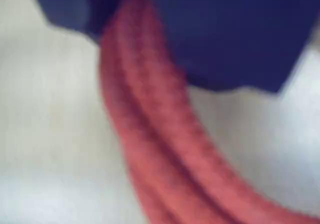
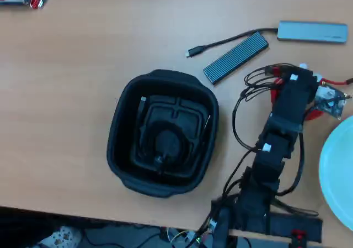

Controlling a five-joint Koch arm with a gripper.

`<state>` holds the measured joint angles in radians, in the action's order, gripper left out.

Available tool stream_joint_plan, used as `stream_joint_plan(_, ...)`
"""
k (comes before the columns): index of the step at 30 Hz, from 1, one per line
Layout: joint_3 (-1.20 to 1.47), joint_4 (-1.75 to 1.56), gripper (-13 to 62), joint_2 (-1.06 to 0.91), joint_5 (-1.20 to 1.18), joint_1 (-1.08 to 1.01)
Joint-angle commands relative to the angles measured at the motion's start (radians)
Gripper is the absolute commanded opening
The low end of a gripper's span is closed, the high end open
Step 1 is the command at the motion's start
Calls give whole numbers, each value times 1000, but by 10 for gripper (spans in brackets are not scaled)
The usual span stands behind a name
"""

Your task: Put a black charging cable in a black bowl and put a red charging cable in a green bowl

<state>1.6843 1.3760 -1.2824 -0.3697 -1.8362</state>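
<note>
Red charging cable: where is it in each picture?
Wrist view: the red charging cable runs from top middle to bottom right, big and blurry.
Overhead view: only a red bit peeks out under the arm, far right.
Shared landmark: the gripper, right at the cable.

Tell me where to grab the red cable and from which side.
Grip the red charging cable across its bundled coil strands, coming straight down from above. The wrist view, though blurry, shows the strands running side by side, so jaws set either side should pinch them together.
</note>
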Motion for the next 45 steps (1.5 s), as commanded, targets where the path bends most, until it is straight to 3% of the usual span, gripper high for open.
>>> stream_joint_plan(1,-3,18,-66,-80,-69,0)
stream_joint_plan(9,-69,-98,-67,-468,-78,8)
stream_joint_plan(20,-57,-135,-67,-735,-78,-6)
stream_joint_plan(32,-54,-133,-67,-834,-14,-207)
stream_joint_plan(45,-32,-163,-67,-830,2,-680)
